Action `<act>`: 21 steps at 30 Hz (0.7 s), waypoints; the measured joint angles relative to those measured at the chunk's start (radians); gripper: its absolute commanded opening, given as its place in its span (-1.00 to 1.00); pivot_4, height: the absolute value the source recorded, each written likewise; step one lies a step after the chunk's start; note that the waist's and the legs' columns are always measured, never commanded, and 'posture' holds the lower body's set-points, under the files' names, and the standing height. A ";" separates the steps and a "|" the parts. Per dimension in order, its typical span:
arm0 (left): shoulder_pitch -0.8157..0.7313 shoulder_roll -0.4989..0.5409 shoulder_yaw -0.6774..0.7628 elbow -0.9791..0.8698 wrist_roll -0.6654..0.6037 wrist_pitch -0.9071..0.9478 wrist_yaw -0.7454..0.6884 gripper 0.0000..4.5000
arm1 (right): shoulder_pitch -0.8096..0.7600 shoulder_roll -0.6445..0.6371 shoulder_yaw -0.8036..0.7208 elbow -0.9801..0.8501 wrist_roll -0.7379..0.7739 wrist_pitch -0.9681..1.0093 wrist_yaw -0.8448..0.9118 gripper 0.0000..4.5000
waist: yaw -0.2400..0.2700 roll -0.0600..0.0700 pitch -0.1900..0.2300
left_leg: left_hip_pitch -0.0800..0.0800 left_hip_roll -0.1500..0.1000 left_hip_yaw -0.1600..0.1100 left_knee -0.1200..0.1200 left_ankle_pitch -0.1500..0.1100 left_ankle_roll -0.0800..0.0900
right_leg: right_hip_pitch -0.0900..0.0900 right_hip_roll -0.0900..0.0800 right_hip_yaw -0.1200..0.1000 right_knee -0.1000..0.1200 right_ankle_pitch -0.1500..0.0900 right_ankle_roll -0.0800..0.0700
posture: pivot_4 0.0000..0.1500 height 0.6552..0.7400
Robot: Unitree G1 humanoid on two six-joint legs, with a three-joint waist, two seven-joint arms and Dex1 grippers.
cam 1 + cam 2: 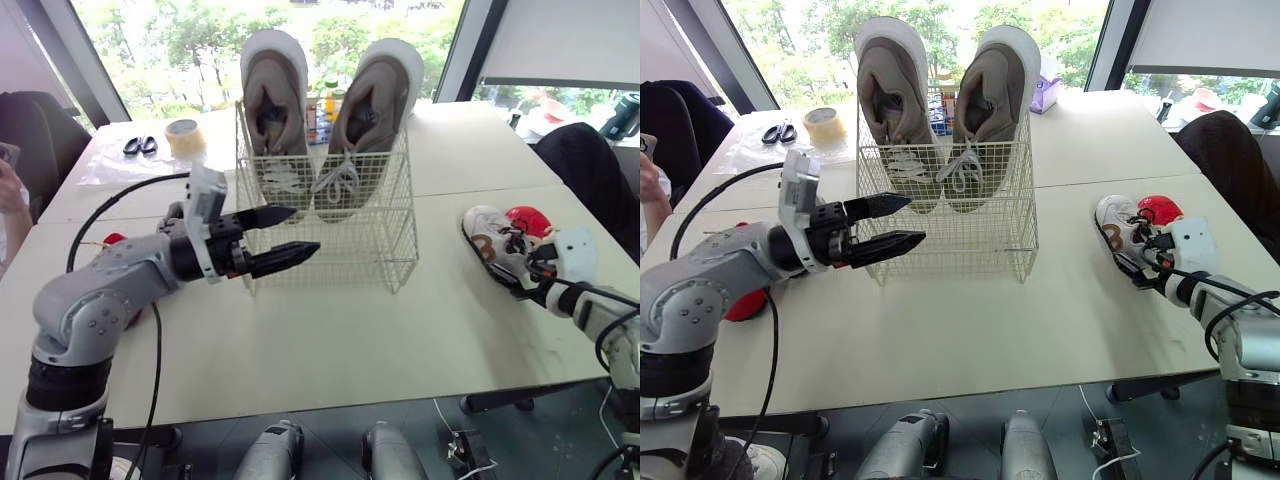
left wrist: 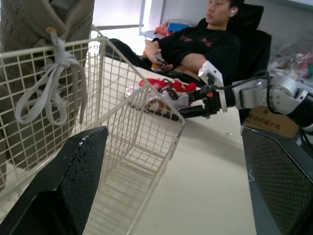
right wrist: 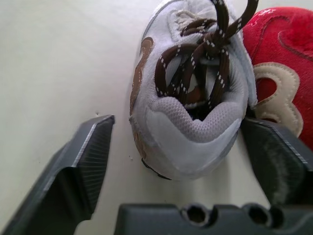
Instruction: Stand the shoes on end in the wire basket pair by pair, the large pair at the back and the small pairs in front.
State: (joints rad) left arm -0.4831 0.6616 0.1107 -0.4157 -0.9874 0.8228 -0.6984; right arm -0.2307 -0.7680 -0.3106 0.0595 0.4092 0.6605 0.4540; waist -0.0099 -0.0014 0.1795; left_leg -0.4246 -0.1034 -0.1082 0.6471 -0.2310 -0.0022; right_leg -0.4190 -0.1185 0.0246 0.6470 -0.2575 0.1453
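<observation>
A white wire basket stands mid-table. A large grey-tan pair stands on end at its back, toes down. My left gripper is open and holds nothing, its fingertips at the basket's front left corner; the mesh lies just ahead between its fingers. At the right lies a small white shoe with brown laces, a small red shoe touching its far side. My right gripper is open, one finger on each side of the white shoe's heel, with gaps on both sides.
A tape roll and scissors lie at the back left on a plastic sheet. A red object rests under my left forearm. Bottles stand behind the basket. A person sits beyond the table's right side; a hand shows at the left edge.
</observation>
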 measured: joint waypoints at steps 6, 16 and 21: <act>-0.017 -0.006 -0.010 0.017 0.021 -0.004 0.001 1.00 | -0.021 0.006 -0.003 -0.015 -0.001 -0.007 0.014 -0.89 | 0.000 0.000 0.000 | 0.000 0.000 0.000 0.000 0.000 0.000 | 0.000 0.000 0.000 0.000 0.000 0.000 | 1.00 1.00; -0.184 0.006 0.078 0.192 -0.066 0.089 0.011 1.00 | -0.353 -0.005 -0.170 -0.241 0.153 0.023 -0.039 -0.95 | -0.001 0.001 0.001 | -0.001 0.000 0.000 -0.002 0.000 0.000 | -0.002 0.000 0.000 0.000 0.000 0.000 | 1.00 1.00; -0.277 0.005 0.103 0.318 -0.109 0.143 -0.019 1.00 | -0.447 -0.032 -0.139 -0.488 0.327 0.002 0.099 -0.95 | -0.003 0.000 0.001 | -0.001 0.000 -0.001 -0.001 0.000 0.000 | -0.001 0.000 -0.001 -0.002 -0.001 0.000 | 1.00 1.00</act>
State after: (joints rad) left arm -0.7601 0.6669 0.2140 -0.0981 -1.0969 0.9663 -0.7178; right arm -0.6781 -0.7997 -0.4492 -0.4284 0.7362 0.6627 0.5528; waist -0.0128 -0.0011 0.1805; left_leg -0.4259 -0.1032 -0.1089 0.6462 -0.2314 -0.0017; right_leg -0.4203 -0.1185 0.0235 0.6451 -0.2581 0.1451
